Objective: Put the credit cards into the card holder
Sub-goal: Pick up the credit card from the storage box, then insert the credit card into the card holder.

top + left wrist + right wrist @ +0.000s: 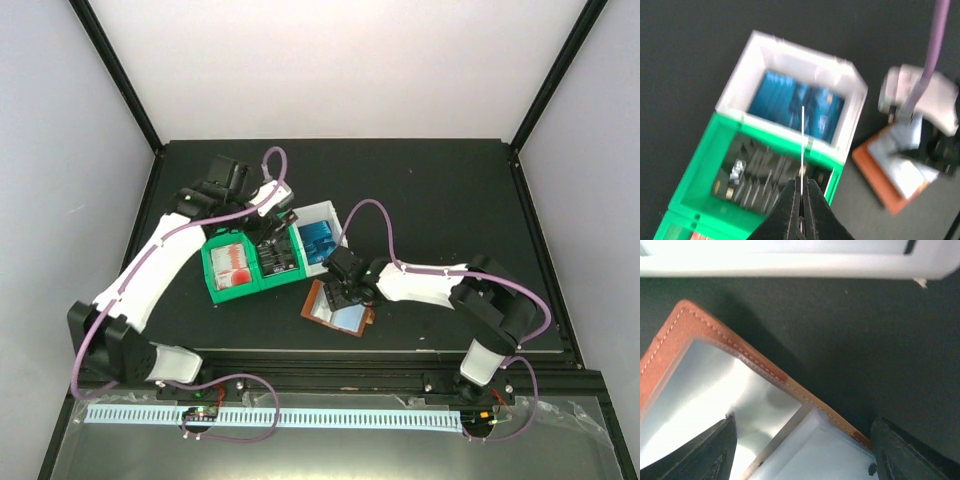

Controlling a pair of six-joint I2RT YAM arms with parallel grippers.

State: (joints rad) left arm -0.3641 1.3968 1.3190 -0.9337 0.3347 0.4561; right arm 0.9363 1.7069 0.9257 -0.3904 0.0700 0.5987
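Top external view shows three bins: two green bins [212, 272] and one white bin [318, 210], holding red-and-white, black and blue credit cards [322, 243]. One card holder [317, 303] lies open on the table [430, 190] beside them. The left gripper [801, 197] is clamped on one credit card [803, 130], seen edge-on. The right gripper [805, 442] hangs over the holder, jaws wide apart.

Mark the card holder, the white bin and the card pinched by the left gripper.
card holder [665, 347]: right wrist view, on its brown leather border.
white bin [805, 55]: left wrist view, on its far inner wall.
held card [803, 125]: left wrist view, on its thin white edge.
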